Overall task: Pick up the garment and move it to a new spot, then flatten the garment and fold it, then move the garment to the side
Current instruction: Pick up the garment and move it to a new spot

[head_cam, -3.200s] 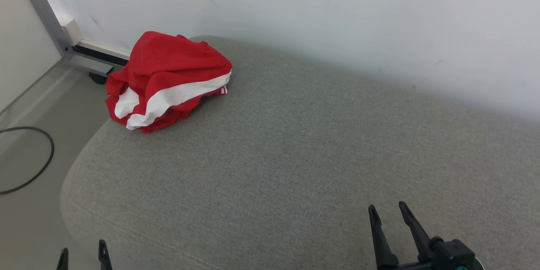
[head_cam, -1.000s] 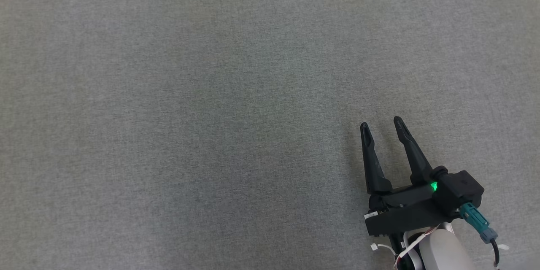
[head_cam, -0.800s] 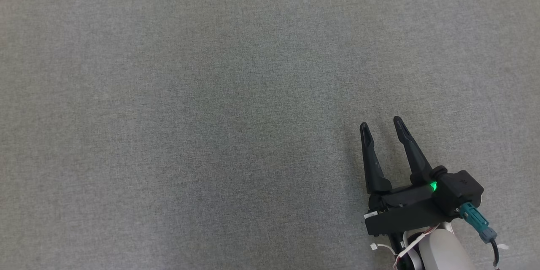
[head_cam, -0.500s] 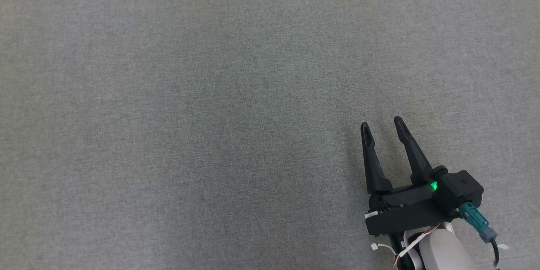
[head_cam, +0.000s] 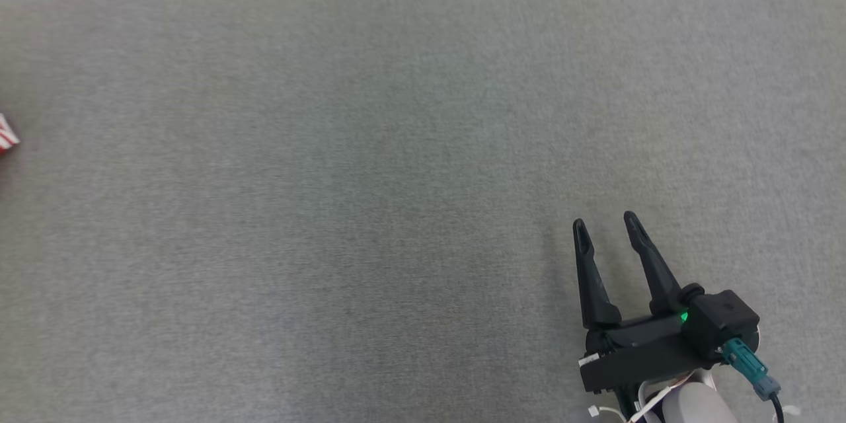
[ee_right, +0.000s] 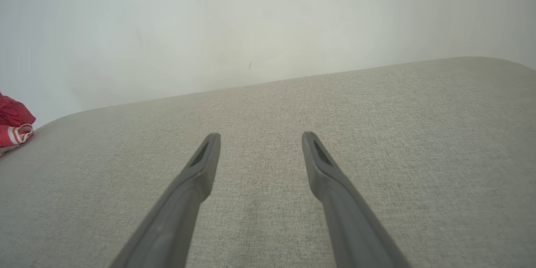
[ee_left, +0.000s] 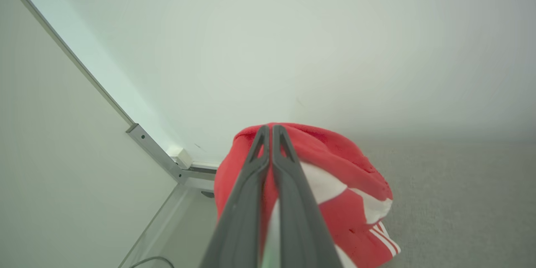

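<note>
The garment [ee_left: 335,176] is a red bundle with white stripes, bunched at the far left corner of the grey cushion. My left gripper [ee_left: 271,129] is shut, its two fingers pressed together with red and white cloth showing between them. A small red and white tip of the garment [head_cam: 5,135] pokes in at the head view's left edge, and the garment [ee_right: 12,125] also sits at the far left of the right wrist view. My right gripper [head_cam: 605,228] stands open over bare cushion at the lower right, nothing between its fingers [ee_right: 201,163].
The grey fabric cushion [head_cam: 370,198] spreads wide, its far edge meeting a pale wall [ee_right: 268,21]. Beyond the cushion's left corner stand a grey metal frame [ee_left: 159,155] and floor with a dark cable [ee_left: 150,261].
The head camera has tilted up, so the cushion's far edge, the wall and a tip of the garment have come into the picture. The left gripper went from open to shut. The right gripper stays open.
</note>
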